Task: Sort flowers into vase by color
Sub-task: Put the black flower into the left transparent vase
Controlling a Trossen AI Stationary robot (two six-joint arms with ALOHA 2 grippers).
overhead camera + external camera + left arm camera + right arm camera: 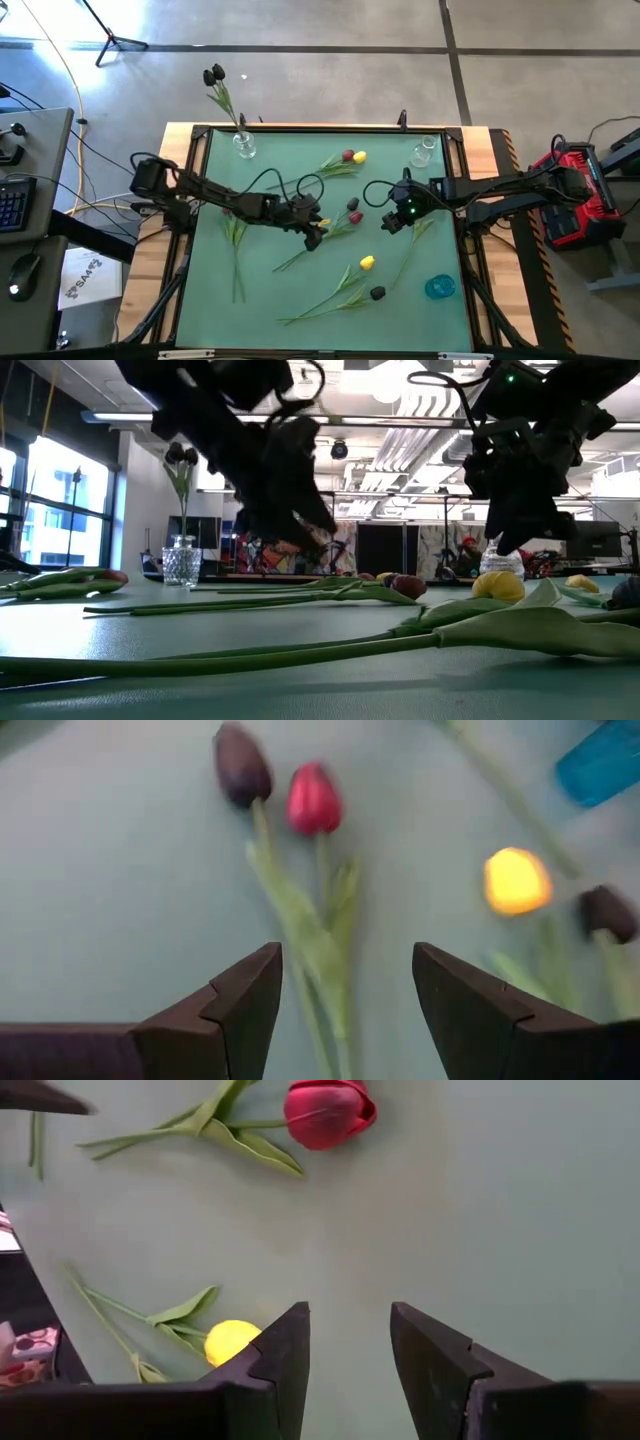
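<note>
High view: your left tool (313, 232) hangs over the middle of the green surface (270, 290), above a red and a black tulip (353, 211); your right tool (392, 222) hangs just beside them on the far side. Loose tulips lie scattered across the surface. One vase (244, 146) at the back left holds black tulips (214, 76); a second, clear vase (424, 152) stands back right and a blue one (440, 288) lies near the front right.

Low view: long stems (300, 650) run flat across the surface; both arms come down from above, dark against the room, so the tips are hard to read.

Left wrist view: its fingers (240, 1010) stand half apart, empty, astride the leafy stems under the red head (313, 800) and black head (240, 765). The heads are blurred.

Right wrist view: its fingers (275, 1365) stand partly apart, holding nothing; a red head (328, 1112) lies ahead, a yellow head (232, 1342) partly behind one finger.

Handling: expect light, thin, floppy stems that bend and roll. Take the stem mid-length, below the leaves, never the soft head.

Hidden: the vases' depth and whether the crossing stems are tangled can't be told.
</note>
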